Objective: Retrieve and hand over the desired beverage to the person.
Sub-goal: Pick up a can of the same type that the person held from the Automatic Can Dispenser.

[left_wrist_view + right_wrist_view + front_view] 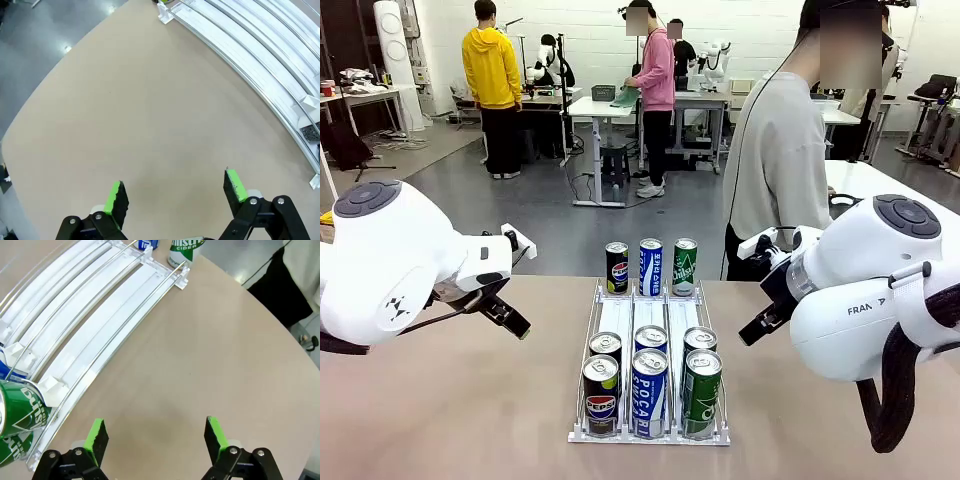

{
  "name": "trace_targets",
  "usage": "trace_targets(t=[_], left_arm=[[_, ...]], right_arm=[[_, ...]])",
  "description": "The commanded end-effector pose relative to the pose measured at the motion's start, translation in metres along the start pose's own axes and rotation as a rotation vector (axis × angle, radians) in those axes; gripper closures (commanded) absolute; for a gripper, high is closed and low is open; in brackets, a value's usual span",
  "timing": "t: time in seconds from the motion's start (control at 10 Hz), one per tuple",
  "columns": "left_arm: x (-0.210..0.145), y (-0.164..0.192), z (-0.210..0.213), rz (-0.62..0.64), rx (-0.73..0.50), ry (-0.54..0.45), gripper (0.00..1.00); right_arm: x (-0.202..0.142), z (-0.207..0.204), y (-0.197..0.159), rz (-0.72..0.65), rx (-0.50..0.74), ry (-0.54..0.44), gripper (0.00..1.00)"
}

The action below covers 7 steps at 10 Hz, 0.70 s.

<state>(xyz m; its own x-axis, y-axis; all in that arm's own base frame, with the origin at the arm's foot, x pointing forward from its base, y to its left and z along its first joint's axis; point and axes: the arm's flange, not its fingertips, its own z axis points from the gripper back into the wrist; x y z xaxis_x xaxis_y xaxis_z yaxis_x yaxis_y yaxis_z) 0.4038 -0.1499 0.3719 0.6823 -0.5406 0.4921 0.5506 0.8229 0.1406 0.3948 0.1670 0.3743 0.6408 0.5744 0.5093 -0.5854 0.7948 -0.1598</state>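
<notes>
Jaws both spread wide over table (440,400), flanking can rack (617,318).

The room is a large workshop with white walls (590,30) and a smooth grey floor (540,215) that shows pale glints of light. A tall white column-shaped unit (398,60) stands at the far left, near a cluttered white table (365,97). Farther in, a white work table (588,108) carries a dark basket (604,92), with a dark stool (613,160) by its legs and cables (582,185) on the floor. A person in a yellow hoodie (492,65) and a person in a pink hoodie (657,70) stand at the tables. The near desk (440,400) has a plain beige top.
</notes>
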Motion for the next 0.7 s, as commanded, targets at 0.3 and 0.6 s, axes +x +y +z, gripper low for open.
trace_targets(t=[0.3,0.6], left_arm=[[0.0,0.0,0.0,0.0,0.0,0.0,0.0],[0.0,0.0,0.0,0.0,0.0,0.0,0.0]], right_arm=[[0.0,0.0,0.0,0.0,0.0,0.0,0.0],[0.0,0.0,0.0,0.0,0.0,0.0,0.0]])
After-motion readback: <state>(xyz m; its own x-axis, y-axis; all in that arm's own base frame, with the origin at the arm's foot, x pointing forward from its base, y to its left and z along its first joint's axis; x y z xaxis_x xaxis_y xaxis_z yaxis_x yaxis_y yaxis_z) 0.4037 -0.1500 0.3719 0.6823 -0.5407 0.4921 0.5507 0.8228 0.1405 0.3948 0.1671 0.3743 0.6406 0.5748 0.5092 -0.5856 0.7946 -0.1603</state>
